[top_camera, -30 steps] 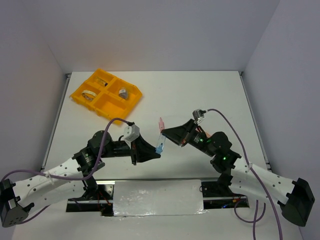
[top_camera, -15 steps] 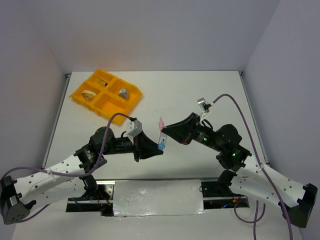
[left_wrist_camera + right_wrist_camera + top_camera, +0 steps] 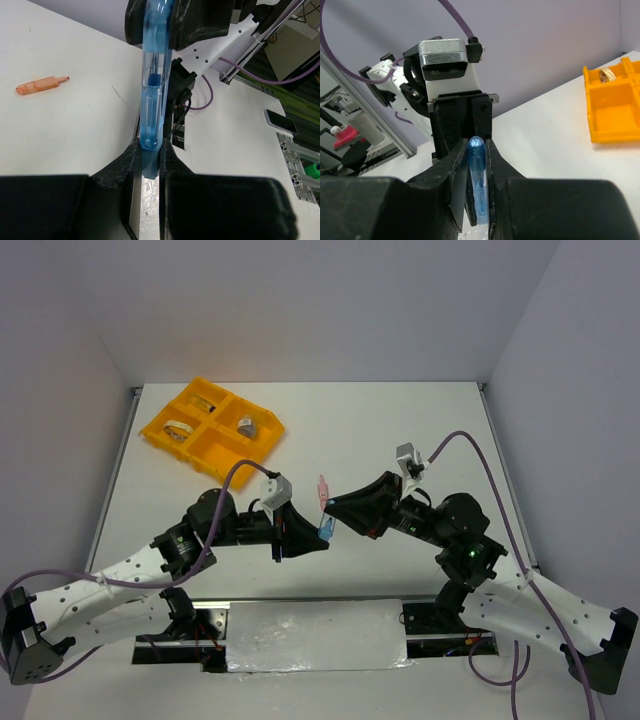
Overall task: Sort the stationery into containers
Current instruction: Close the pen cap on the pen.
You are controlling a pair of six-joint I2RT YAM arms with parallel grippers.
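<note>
Above the near middle of the white worktop, the two arms meet tip to tip, sharing a finger-length light-blue piece. The left end effector reaches in from 9 o'clock and is clamped on one end of the piece. The right end effector comes from 3 o'clock and is clamped on the other end. The piece hangs in the air between them, clear of the surface.

The left wrist view shows the translucent blue body standing upright. Its lower end is pinched between the left arm's black fingers, and its upper end sits between the right arm's. The right wrist view shows the rounded blue tip poking out from between that arm's own fingers.

Just beyond the pair, at 12 o'clock from the held piece, a pinkish piece lies flat on the worktop, apart from both arms.

Well away at 10 o'clock sits the orange-yellow tray, turned corner-on to the arms. A beige tape ring rests in its 9 o'clock compartment and a small grey-topped jar in its 3 o'clock compartment. A further pale item in the 12 o'clock compartment is too small to identify.
</note>
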